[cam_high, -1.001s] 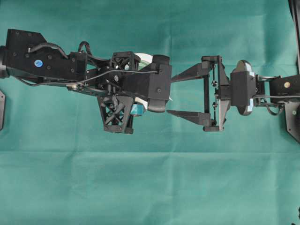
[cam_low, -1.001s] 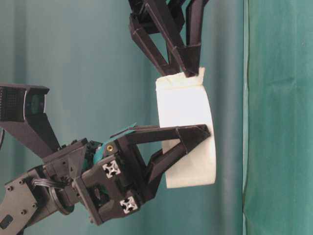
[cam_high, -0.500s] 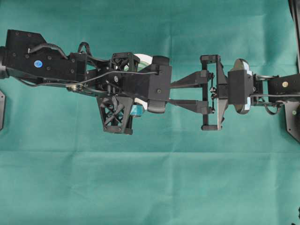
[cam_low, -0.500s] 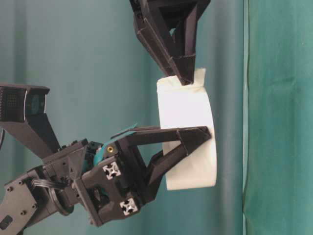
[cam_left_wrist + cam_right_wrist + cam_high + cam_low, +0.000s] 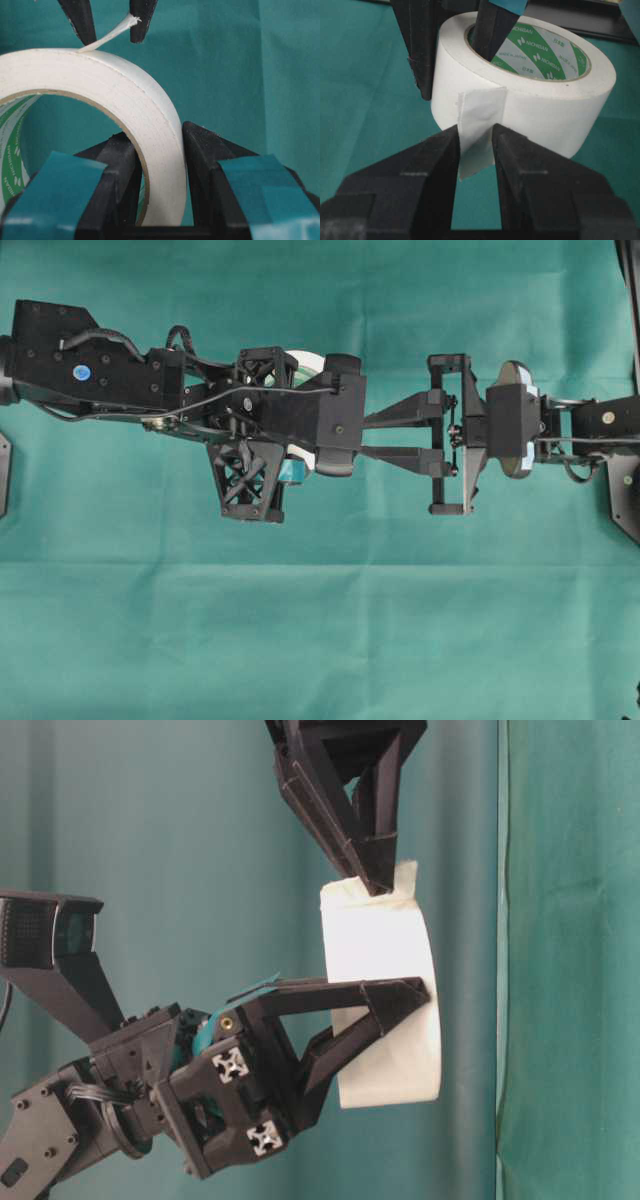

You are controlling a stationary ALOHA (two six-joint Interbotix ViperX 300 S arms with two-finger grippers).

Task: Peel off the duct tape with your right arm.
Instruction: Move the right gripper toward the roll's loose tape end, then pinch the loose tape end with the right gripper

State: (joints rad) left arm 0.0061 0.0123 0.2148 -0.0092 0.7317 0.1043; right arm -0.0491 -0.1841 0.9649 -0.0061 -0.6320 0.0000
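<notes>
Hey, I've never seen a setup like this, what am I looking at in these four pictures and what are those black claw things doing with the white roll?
These are two black robot arms facing each other over a green cloth. One picture looks down from above, one looks from table height, and two come from small cameras mounted on the arms' wrists. The left gripper, the one with teal patches on its fingers, clamps the wall of a roll of white duct tape and holds it off the cloth. The right gripper, with plain black fingers, has its tips apart on either side of the short loose tab at the end of the tape. In the left wrist picture that tab lifts away from the roll between the two black tips.
</notes>
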